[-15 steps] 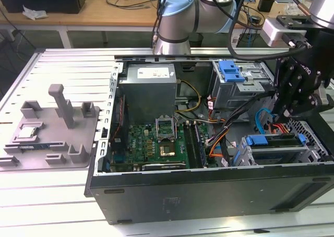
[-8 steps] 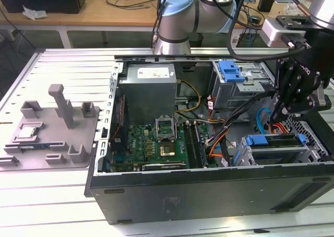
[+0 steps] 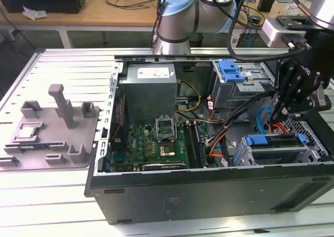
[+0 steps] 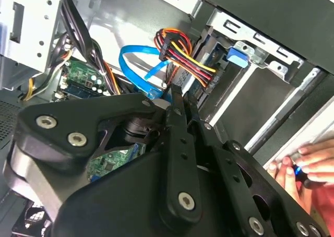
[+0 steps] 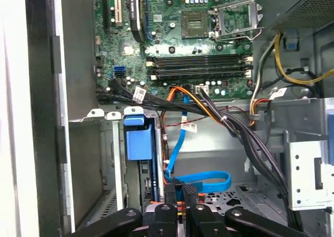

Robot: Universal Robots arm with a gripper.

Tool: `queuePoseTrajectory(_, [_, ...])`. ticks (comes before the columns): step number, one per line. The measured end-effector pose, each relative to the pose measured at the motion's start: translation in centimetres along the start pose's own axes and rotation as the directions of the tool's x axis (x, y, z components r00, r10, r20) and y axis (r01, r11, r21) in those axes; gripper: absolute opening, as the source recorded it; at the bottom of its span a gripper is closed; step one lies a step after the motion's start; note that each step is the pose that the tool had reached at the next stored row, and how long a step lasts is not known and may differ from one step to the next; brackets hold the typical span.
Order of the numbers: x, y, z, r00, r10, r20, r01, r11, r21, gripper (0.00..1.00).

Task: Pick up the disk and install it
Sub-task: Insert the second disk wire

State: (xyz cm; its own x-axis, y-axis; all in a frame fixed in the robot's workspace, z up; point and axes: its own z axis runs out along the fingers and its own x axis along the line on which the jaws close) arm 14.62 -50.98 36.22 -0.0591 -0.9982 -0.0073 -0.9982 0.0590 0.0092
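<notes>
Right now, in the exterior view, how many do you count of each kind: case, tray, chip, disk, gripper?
case: 1
tray: 1
chip: 1
disk: 1
gripper: 1
Total: 5

Looks like a robotics lab or electronics workshop to me. There's an opened desktop PC case [image 3: 209, 185] lying on a slatted metal workbench [image 3: 62, 70], with a grey fixture tray [image 3: 52, 138] at 9 o'clock. At 12 o'clock sits a wooden desk [image 3: 104, 10] cluttered with cables.
</notes>
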Motion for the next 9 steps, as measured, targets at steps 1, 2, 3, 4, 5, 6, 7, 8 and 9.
queuePoseTrajectory(1, [0.32,-0.02,-0.01,0.9996,0.000,0.0269,0.000,1.0000,-0.0014,0.16])
queuePoseTrajectory(2, [0.45,-0.03,-0.03,0.9993,-0.001,0.0363,0.001,1.0000,-0.0014,0.16])
queuePoseTrajectory(3, [0.56,-0.03,-0.03,0.9992,-0.004,0.0407,0.004,1.0000,0.0015,0.16])
queuePoseTrajectory(4, [0.64,-0.04,-0.03,0.9991,-0.006,0.0426,0.006,1.0000,0.0032,0.16])
queuePoseTrajectory(5, [0.70,-0.04,-0.04,0.9990,-0.008,0.0439,0.008,1.0000,0.0042,0.16])
queuePoseTrajectory(6, [0.85,-0.05,-0.04,0.9988,-0.013,0.0466,0.013,0.9999,0.0064,0.16])
queuePoseTrajectory(7, [0.92,-0.05,-0.04,0.9987,-0.016,0.0476,0.016,0.9999,0.0073,0.16])
queuePoseTrajectory(8, [1.00,-0.06,-0.04,0.9986,-0.019,0.0487,0.018,0.9998,0.0083,0.16])
queuePoseTrajectory(9, [1.23,-0.07,-0.04,0.9982,-0.027,0.0525,0.027,0.9996,0.0110,0.16])
